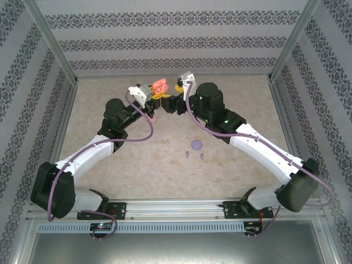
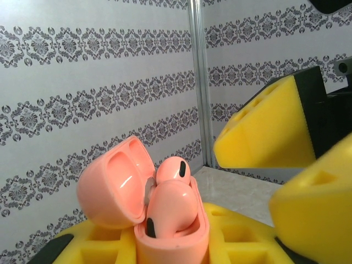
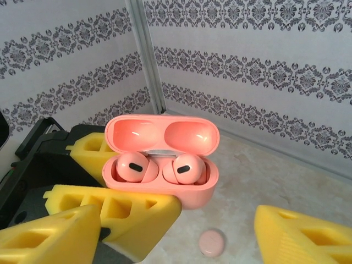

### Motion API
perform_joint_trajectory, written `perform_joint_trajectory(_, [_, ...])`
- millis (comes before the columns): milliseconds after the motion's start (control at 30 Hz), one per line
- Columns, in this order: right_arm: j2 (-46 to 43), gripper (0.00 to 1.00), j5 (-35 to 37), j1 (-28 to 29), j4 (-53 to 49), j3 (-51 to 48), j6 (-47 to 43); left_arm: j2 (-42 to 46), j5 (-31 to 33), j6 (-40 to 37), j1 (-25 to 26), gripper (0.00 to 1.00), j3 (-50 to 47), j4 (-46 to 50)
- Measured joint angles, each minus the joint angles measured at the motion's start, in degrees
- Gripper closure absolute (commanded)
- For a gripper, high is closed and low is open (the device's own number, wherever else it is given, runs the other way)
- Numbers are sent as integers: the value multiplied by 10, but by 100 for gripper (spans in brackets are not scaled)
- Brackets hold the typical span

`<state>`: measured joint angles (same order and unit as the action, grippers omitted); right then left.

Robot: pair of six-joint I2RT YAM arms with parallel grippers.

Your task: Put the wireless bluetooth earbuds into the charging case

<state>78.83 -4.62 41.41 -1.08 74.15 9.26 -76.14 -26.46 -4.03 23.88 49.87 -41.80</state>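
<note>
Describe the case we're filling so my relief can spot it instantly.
Find the far middle of the table, where the two arms meet. Raised there in the left gripper is the pink case, lid open with two pink earbuds inside; the purple case lies flat on the table, nearer their bases.

I'm getting bright, even overhead light in all 3 views; on the beige speckled tabletop [image 1: 165,170] the arms cast only faint, soft shadows. The glossy salmon-pink plastic charging case [image 3: 192,195] shows small white glints inside its lid. In the left wrist view the nearest yellow foam finger pad [image 2: 313,220] is blurred, while the grey damask-striped wallpaper [image 2: 82,82] behind is sharp.
</note>
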Motion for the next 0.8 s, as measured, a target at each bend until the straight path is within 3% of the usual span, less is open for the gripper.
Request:
perform_joint_trajectory(200, [-19, 19, -18, -1, -24, -8, 15, 0, 6, 0, 1, 100, 0, -6])
perform_joint_trajectory(467, [-54, 19, -34, -52, -31, -7, 82, 0, 8, 0, 1, 100, 0, -7])
perform_joint_trajectory(600, [-43, 21, -34, -73, -66, 40, 112, 0, 5, -2, 1, 100, 0, -7])
perform_joint_trajectory(733, [3, 30, -39, -84, -122, 141, 131, 0, -9, -9, 1, 100, 0, -6])
perform_joint_trajectory(800, [36, 40, -49, -91, -153, 196, 139, 0, -22, -15, 1, 100, 0, -6])
